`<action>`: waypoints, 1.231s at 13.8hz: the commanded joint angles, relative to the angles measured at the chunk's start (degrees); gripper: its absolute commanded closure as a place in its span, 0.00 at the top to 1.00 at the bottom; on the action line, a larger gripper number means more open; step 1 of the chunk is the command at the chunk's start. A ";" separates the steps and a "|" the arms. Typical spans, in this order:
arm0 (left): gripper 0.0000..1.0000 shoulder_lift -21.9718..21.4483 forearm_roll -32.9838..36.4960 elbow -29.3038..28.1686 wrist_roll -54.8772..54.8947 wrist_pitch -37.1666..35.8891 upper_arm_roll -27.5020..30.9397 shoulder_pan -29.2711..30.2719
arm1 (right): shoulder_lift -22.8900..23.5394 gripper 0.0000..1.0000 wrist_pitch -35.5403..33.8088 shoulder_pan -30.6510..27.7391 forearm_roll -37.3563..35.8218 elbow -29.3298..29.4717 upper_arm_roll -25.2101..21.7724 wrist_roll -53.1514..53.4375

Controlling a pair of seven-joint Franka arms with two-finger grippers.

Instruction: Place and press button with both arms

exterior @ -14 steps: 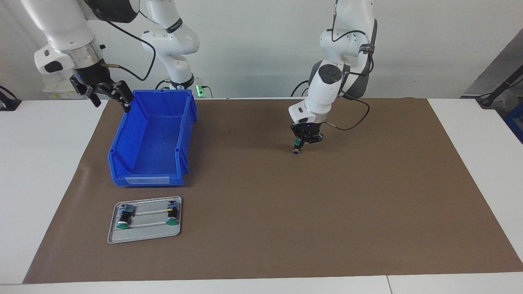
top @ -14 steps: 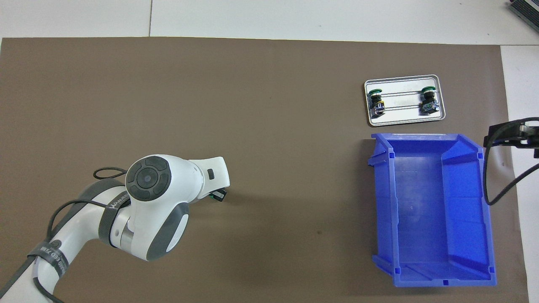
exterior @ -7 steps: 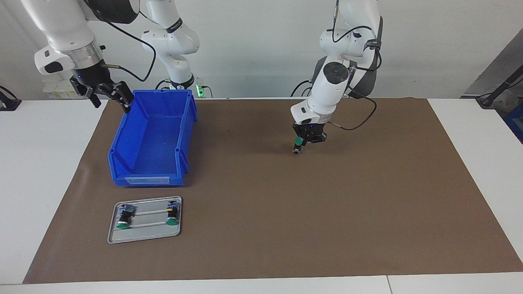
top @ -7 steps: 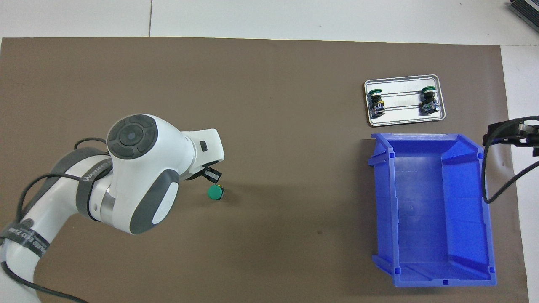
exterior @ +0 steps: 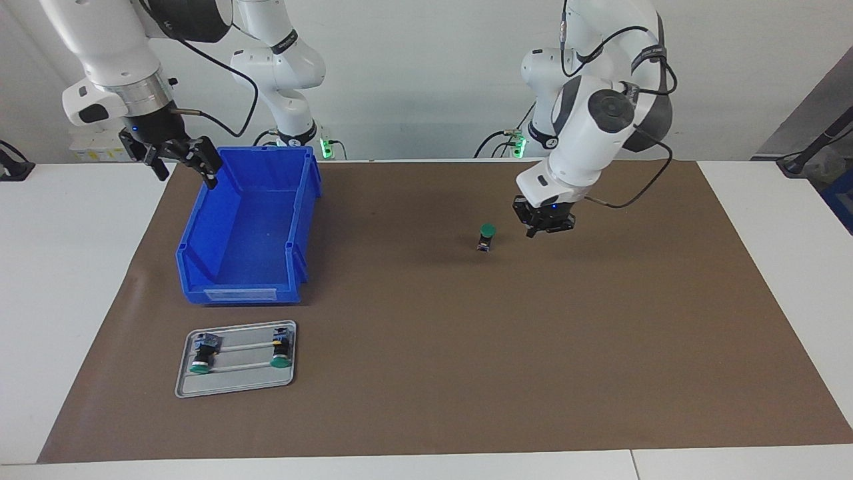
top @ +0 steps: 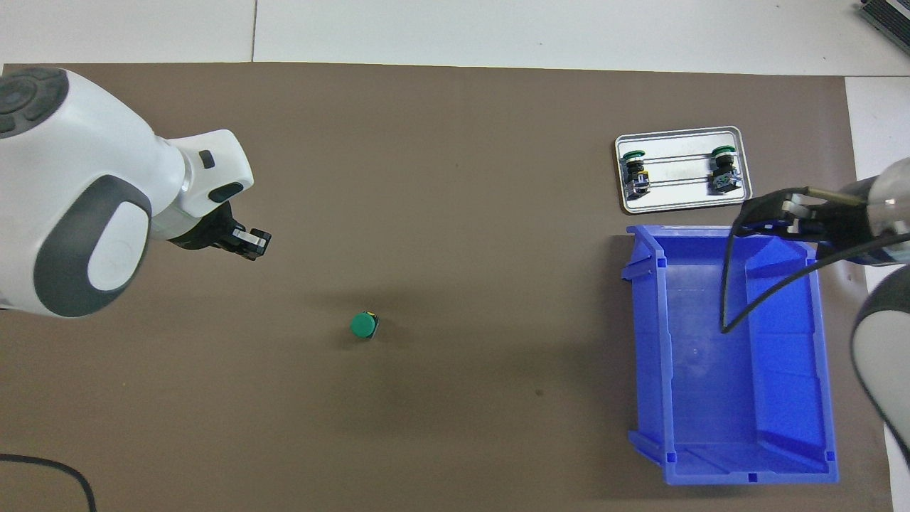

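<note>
On the brown mat (exterior: 466,373), push-button (exterior: 486,237) stands cap-up, ready for pressing; left gripper (exterior: 546,230) clenched empty beside it; right gripper (exterior: 178,159) spread wide over blue bin (exterior: 243,230), moving

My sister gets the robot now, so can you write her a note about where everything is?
Left hand: shut, holding nothing, up over the mat beside the button.
Right hand: open, empty, moving over the blue bin's end nearest the tray.
The button stands upright on the mat, green cap up, nothing touching it.
Two more buttons lie on the tray.
Done: one button placed.
Left: whether it has been pressed cannot be told; the other two are untouched.
</note>
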 commanded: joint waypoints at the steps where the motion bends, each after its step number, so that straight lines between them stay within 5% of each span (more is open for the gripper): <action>1: 0.00 1.32 5.11 4.52 -1.10 -3.32 -0.46 2.67 | 1.10 1.00 4.29 8.38 0.10 -3.40 0.06 10.83; 5: 0.27 3.15 6.37 10.22 -1.10 -6.03 0.42 2.76 | 10.83 1.00 9.19 23.33 -0.69 1.33 0.15 36.10; 9: 0.47 8.25 6.89 21.02 -1.10 -13.67 2.00 2.68 | 21.22 1.00 19.12 32.31 -0.78 4.95 0.23 56.97; 12: 0.64 10.19 11.98 25.36 -1.10 -16.50 2.00 2.06 | 25.70 1.00 22.48 34.96 0.18 7.22 0.24 61.39; 15: 0.97 9.32 13.57 24.74 -1.19 -15.45 1.82 2.23 | 32.55 1.00 28.42 40.30 -1.65 7.94 0.32 63.86; 17: 1.00 7.48 13.49 21.95 -1.28 -14.48 1.91 2.41 | 32.57 1.00 27.24 40.85 -3.94 6.97 0.32 63.60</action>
